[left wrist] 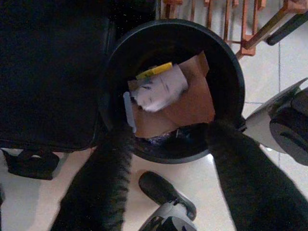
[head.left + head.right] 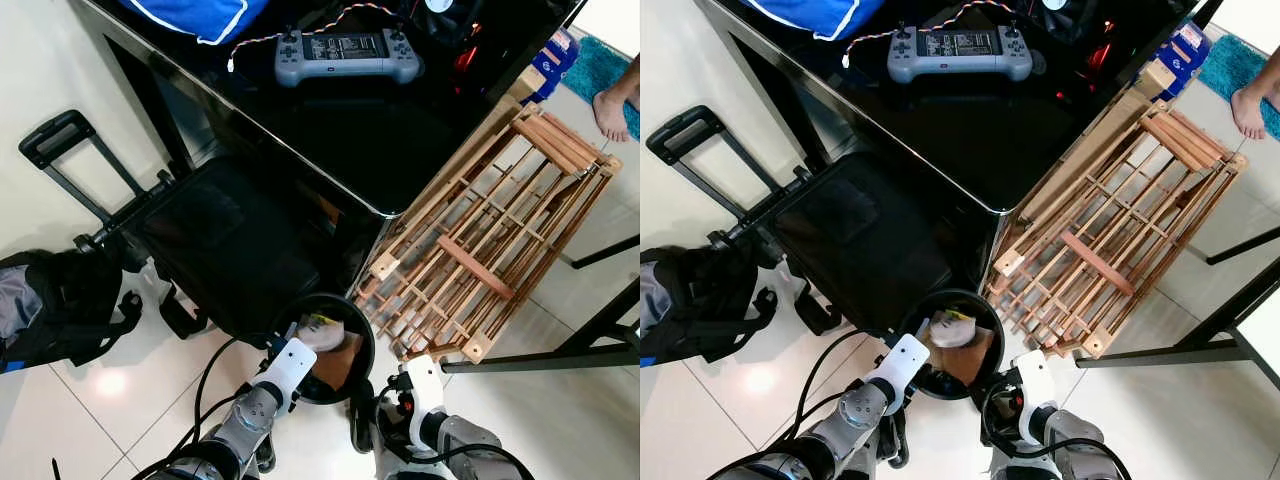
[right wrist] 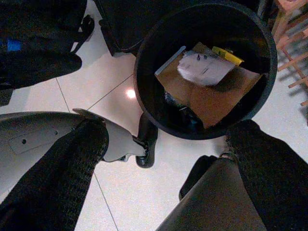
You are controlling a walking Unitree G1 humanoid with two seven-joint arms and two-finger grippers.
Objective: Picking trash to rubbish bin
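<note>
Hovering spread and empty, the left end effector (image 1: 166,139) has the rubbish bin (image 1: 231,72) at twelve o'clock, crumpled paper (image 1: 159,91) inside; right end effector (image 3: 166,144) likewise open, empty.

Left arm (image 2: 262,392): silver-grey segmented shell, white housing at the wrist end, round joint cap along the forearm.
Right arm (image 2: 432,415): same silver-grey shell, white wrist housing, dark joint sections between segments.
Cables (image 2: 205,385): black, looping along the outside of the left arm; further black loops at the right wrist.
Left gripper (image 1: 166,180): two long black fingers (image 1: 98,185), matt textured surface.
Right gripper (image 3: 166,171): two long black fingers (image 3: 65,178), same woven-looking texture; grey shell with small screw holes beside them.
</note>
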